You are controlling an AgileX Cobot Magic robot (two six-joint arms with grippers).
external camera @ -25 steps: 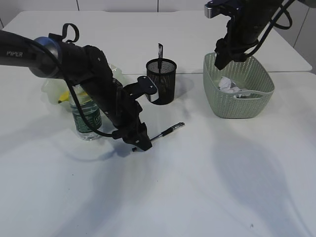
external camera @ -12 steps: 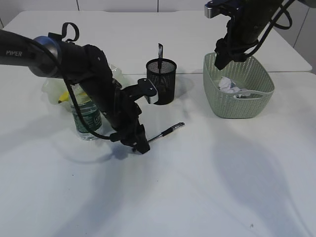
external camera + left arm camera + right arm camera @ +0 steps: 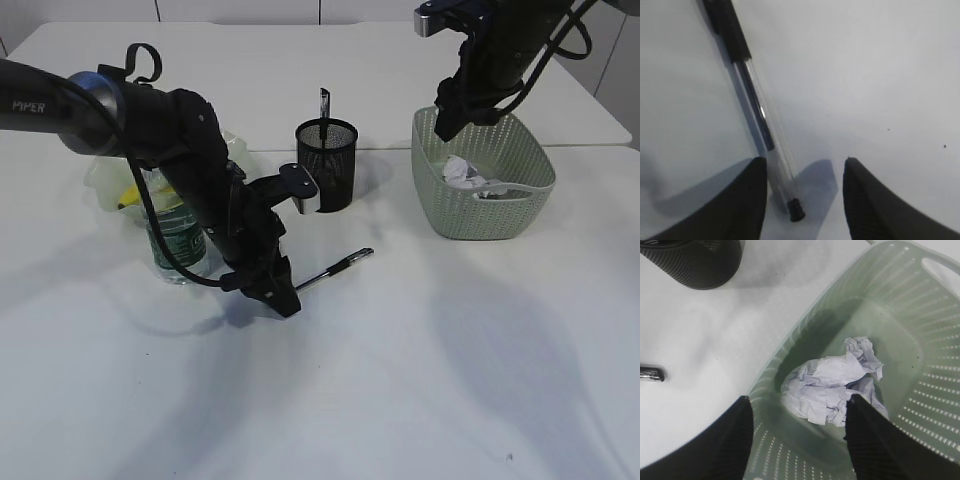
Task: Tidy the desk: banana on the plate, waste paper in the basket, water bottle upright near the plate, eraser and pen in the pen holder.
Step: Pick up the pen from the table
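Observation:
A clear-barrelled black pen lies on the white desk. My left gripper is low over its near end. In the left wrist view the pen runs between the two fingers of the left gripper, close to the left finger; the jaws stand apart. My right gripper hangs open and empty over the basket. The waste paper lies inside the basket. The water bottle stands upright beside the plate, which holds the banana. The eraser is out of view.
The black mesh pen holder stands behind the pen, with another pen sticking up out of it. The left arm hides part of the bottle and plate. Bare white tabletop stretches across the front.
My left gripper has moved a little toward the front, still over the pen's near end and its fingers have drawn somewhat closer together. The right arm has not moved.

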